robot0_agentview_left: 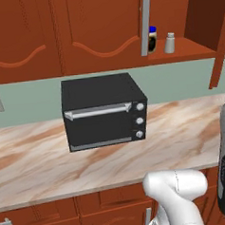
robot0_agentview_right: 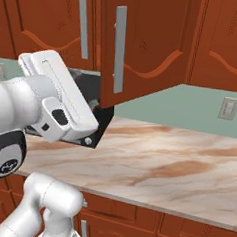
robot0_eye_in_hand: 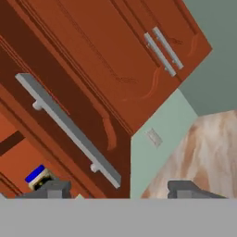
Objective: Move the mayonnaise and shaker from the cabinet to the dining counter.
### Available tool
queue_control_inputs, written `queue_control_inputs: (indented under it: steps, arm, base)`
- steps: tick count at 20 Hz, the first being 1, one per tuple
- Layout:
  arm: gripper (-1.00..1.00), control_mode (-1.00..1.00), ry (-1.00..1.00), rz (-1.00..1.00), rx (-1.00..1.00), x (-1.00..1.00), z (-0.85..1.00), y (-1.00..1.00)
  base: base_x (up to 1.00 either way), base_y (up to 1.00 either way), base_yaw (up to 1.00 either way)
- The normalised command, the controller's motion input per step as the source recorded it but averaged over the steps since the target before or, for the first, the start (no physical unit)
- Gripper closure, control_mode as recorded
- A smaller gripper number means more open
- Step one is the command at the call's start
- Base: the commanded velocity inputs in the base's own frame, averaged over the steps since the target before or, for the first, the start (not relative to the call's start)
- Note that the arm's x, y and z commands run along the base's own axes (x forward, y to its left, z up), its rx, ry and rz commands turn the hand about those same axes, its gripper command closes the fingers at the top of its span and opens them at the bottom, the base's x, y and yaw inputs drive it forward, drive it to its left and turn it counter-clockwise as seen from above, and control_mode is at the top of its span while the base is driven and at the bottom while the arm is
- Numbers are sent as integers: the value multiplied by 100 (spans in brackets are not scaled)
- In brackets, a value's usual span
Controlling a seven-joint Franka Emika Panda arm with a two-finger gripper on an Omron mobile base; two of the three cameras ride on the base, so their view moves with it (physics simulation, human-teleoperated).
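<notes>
claw (robot0_eye_in_hand: 119,189) open, mayo (robot0_eye_in_hand: 38,177) just above left fingertip, cabinet (robot0_eye_in_hand: 92,69) ajar

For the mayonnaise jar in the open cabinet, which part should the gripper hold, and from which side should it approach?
Probably grip the mayonnaise around its round body below the blue lid, coming straight in from the cabinet's open front. It stands upright on the shelf, with the shaker close beside it and the door handle partly in front, so the jaws need care.

A pale green wall (robot0_agentview_left: 32,98) is seen behind a bench (robot0_agentview_left: 37,162) of beige stone with brown streaks. A black toaster oven (robot0_agentview_left: 102,111) is set on it. Red-brown drawers (robot0_agentview_left: 116,200) are fitted below. A light switch (robot0_agentview_right: 228,108) is fixed to the wall.
</notes>
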Motion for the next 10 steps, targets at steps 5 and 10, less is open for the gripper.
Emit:
queue_control_inputs:
  steps: [5,10]
  arm:
    - [-100,-100,-5,0,-21,-79,0,100]
    - [-100,-100,0,-4,-27,18,0,100]
  base:
    - [0,0,0]
    - [0,0,0]
